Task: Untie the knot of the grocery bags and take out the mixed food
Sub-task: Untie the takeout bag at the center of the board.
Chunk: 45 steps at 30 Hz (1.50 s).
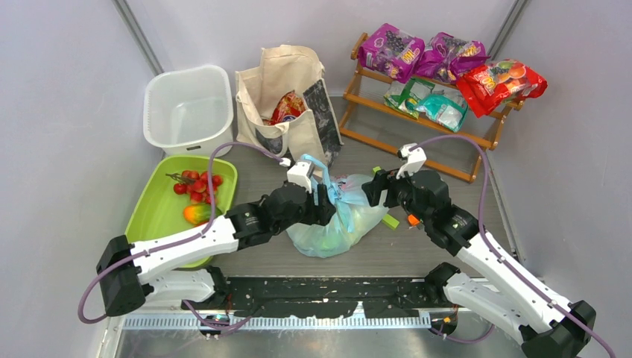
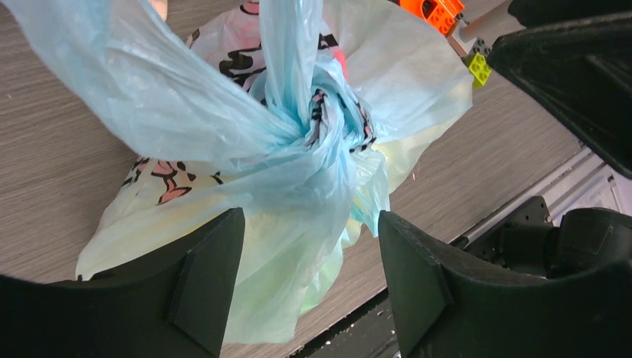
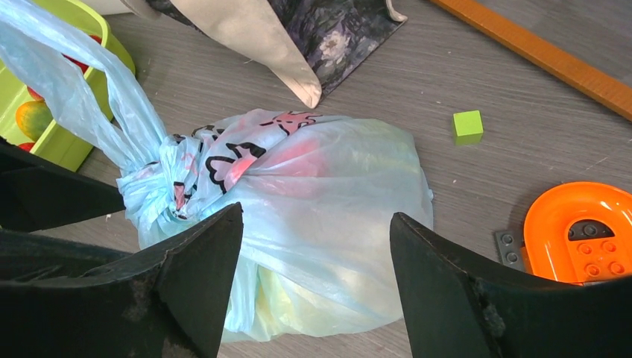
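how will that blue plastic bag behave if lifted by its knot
Probably floppy: the blue bag is thin, creased film sagging around its load. The knot may tighten under pull, since the plastic bunches there. Its bulging belly could slump or swing.

Purple snack packets point(image 1: 391, 51): lettering showed, but was too small to read.
Light-blue bag point(image 3: 335, 186): cartoon print only, no words were legible.

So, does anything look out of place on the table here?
Yes: a small green block and an orange plastic toy piece lie loose on the table beside the blue bag. Nothing looks spilled.
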{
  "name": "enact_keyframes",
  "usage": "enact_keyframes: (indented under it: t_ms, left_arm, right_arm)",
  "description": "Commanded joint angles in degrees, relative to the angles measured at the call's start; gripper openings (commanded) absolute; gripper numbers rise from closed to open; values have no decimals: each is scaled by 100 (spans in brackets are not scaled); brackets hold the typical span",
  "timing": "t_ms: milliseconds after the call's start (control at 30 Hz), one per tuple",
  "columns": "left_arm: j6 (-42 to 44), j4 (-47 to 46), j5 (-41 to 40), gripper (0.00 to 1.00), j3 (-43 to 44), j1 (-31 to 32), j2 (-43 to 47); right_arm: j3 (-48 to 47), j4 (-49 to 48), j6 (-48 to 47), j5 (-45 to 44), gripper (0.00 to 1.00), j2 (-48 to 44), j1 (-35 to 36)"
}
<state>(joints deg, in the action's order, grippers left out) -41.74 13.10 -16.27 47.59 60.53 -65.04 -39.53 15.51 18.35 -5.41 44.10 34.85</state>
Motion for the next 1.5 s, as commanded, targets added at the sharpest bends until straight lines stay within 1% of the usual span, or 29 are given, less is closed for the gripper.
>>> enact_keyframes:
  t_ms: [0, 100, 267, 367, 433, 533, 633, 733, 900, 1000, 1033, 1100, 1133, 1200, 1300, 1333, 1467]
  left_arm:
    - [-63, -515, -459, 68, 347, 74, -176]
    - [-76, -643, -313, 65, 424, 81, -399]
    - [25, -394, -464, 54, 635, 129, -705]
    - [91, -215, -563, 45, 695, 134, -783]
    - [139, -152, -650, 42, 722, 141, -836]
    - [165, -135, -696, 41, 740, 156, -907]
    - [180, -133, -704, 47, 839, 236, -990]
    - [342, -34, -916, 47, 1020, 394, -1142]
    - [764, 638, -1671, 45, 1506, 671, -1552]
    - [870, 790, -1816, 40, 1656, 714, -1724]
    - [880, 783, -1803, 39, 1652, 714, -1753]
    - [909, 760, -1801, 31, 1649, 719, -1812]
    - [926, 774, -1831, 26, 1648, 717, -1833]
    - [968, 887, -1951, 15, 1673, 716, -1861]
    - [1005, 940, -2079, 2, 1605, 719, -1785]
    - [1033, 821, -2053, 0, 1527, 715, -1721]
    - [1128, 97, -1638, 0, 921, 721, -1321]
  right_arm:
    - [43, -195, 79, 100, 79, -102, -14]
    - [70, -258, 98, 117, 79, -91, -18]
    - [72, -290, 101, 155, 80, -66, -14]
    - [95, -290, 99, 185, 80, -105, -13]
    - [113, -286, 101, 195, 80, -125, -9]
    - [140, -285, 99, 217, 80, -140, -11]
    - [169, -292, 113, 211, 80, -139, -13]
    - [190, -332, 132, 208, 80, -117, -13]
    - [204, -362, 134, 205, 80, -55, -11]
    - [228, -375, 134, 207, 80, -41, -11]
    - [231, -383, 134, 211, 80, -43, -17]
    - [255, -437, 94, 292, 83, -64, -12]
    - [282, -467, 51, 393, 87, -79, -15]
    - [354, -614, -53, 717, 90, -167, -14]
    - [436, -846, -244, 1231, 91, -344, -13]
    - [463, -877, -292, 1330, 91, -374, -13]
    - [414, -904, -582, 2012, 89, -288, 18]
